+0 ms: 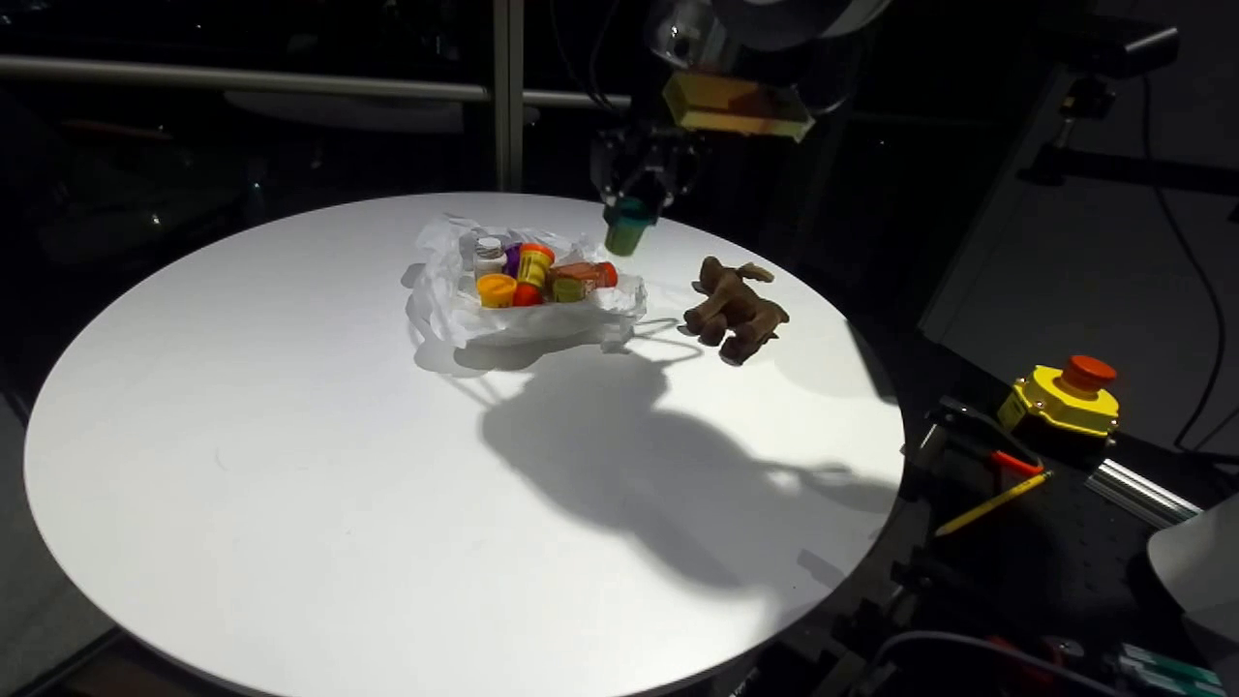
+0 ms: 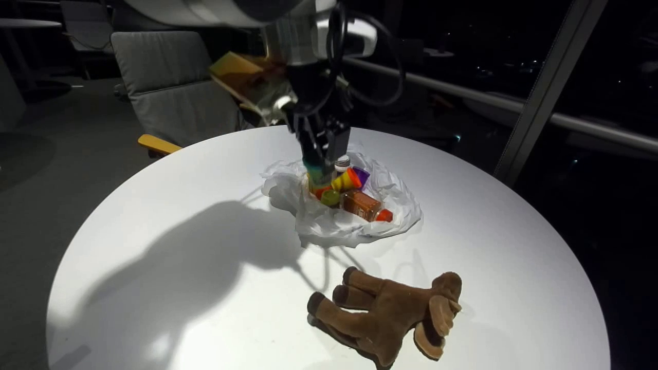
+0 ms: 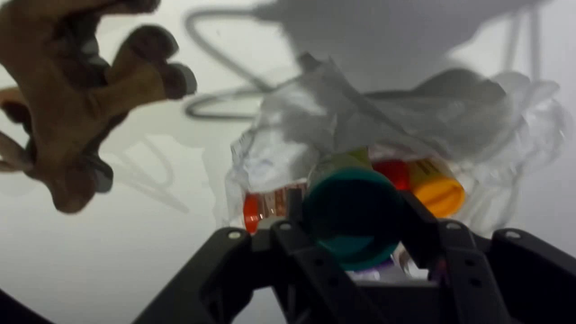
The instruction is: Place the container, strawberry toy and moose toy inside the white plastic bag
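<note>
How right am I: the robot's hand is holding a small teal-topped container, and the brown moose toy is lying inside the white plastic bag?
The moose toy is not inside the white plastic bag. It lies on the table beside the bag, as both exterior views show. The rest holds: the hand has a teal-topped container in its grip.

One moose toy [image 2: 396, 311], one white plastic bag [image 2: 334, 231], two bottles [image 2: 360, 204], at least four cups [image 1: 627, 238]

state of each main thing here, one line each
Claw: closed in a grip
Teal-topped container: held, off the table
White plastic bag: wrinkled, open, loaded
Moose toy: on its side, outside the bag
Red-capped bottle: lying in the bag, capped
Red button: pressed or not, unclear
</note>
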You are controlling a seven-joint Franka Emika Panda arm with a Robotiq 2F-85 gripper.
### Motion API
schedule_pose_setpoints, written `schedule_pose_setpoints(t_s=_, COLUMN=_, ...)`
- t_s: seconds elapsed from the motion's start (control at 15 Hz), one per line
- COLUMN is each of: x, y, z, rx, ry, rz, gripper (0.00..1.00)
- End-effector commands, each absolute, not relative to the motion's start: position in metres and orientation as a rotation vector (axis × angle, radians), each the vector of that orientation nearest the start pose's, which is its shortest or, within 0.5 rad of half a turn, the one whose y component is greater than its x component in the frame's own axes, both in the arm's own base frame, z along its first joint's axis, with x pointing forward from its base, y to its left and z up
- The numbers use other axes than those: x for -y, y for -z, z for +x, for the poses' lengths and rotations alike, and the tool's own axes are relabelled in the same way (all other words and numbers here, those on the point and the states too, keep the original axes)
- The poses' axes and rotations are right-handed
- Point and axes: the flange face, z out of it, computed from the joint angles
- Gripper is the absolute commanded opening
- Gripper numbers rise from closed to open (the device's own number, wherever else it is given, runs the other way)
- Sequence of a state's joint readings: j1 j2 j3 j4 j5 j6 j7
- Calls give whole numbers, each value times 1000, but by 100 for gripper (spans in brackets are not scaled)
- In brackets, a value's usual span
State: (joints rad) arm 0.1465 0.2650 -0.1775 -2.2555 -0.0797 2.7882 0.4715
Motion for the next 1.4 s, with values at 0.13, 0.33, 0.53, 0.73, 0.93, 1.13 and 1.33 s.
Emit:
schedule_pose_setpoints(t_s=0.13, x=-4, y=-283, z=648, rx=-723, ry=594, rz=-2969, gripper=28)
schedule_pose_setpoints(t_s=0.33, x=-11, y=-242, z=672, rx=-762, ry=514, rz=-2950, gripper=28)
schedule_pose_setpoints(t_s=0.53, x=-16, y=-209, z=689, rx=-788, ry=465, rz=-2949, gripper=28)
schedule_pose_setpoints(t_s=0.73, x=-15, y=-194, z=704, rx=-797, ry=470, rz=-2968, gripper=28)
schedule_pose_setpoints(t_s=0.93, x=-15, y=-205, z=715, rx=-791, ry=508, rz=-2962, gripper=79)
schedule_pose_setpoints(t_s=1.13, x=-20, y=-229, z=711, rx=-774, ry=534, rz=-2956, gripper=99)
schedule_pose_setpoints(t_s=1.33, x=-20, y=-251, z=693, rx=-774, ry=551, rz=-2968, gripper=100)
